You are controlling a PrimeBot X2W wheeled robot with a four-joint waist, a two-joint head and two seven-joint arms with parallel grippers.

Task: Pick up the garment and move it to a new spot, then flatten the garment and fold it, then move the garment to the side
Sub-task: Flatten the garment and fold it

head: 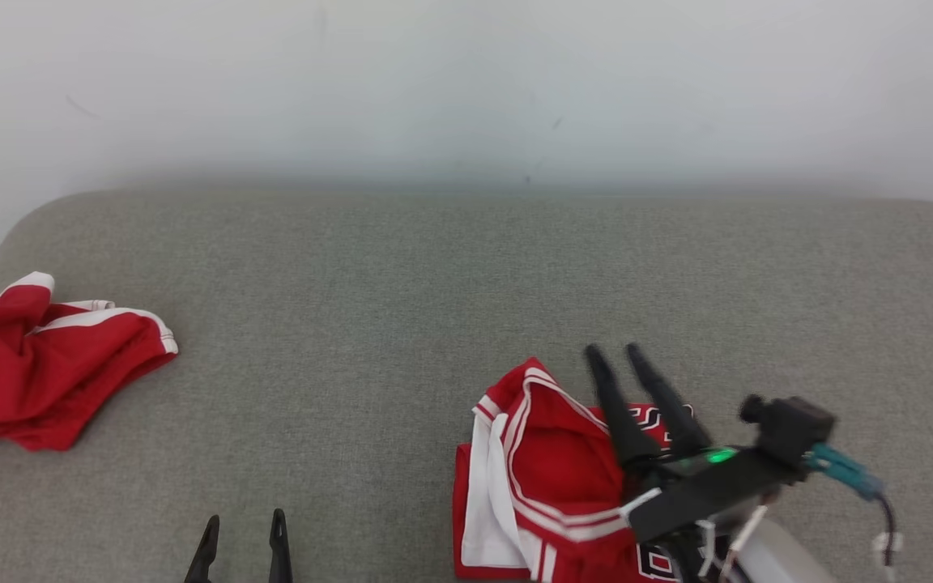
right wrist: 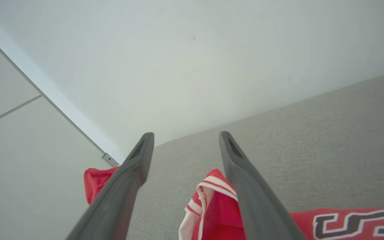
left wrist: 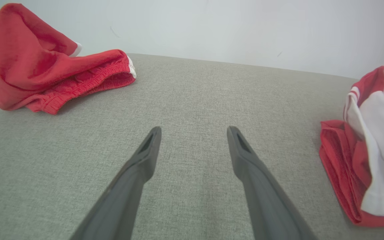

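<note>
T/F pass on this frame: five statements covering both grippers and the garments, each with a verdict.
1. The right gripper is clamped on the jersey. False: its fingers stand apart above the jersey, with nothing between them.
2. The left gripper is open over the bare grey cushion. True.
3. Two red garments lie on the cushion. True: the jersey and the red shorts.
4. The shorts lie on the robot's right. False: they lie on its left, well apart from the jersey.
5. The jersey is spread flat. False: it is loosely folded, with its white trim folded over.
</note>
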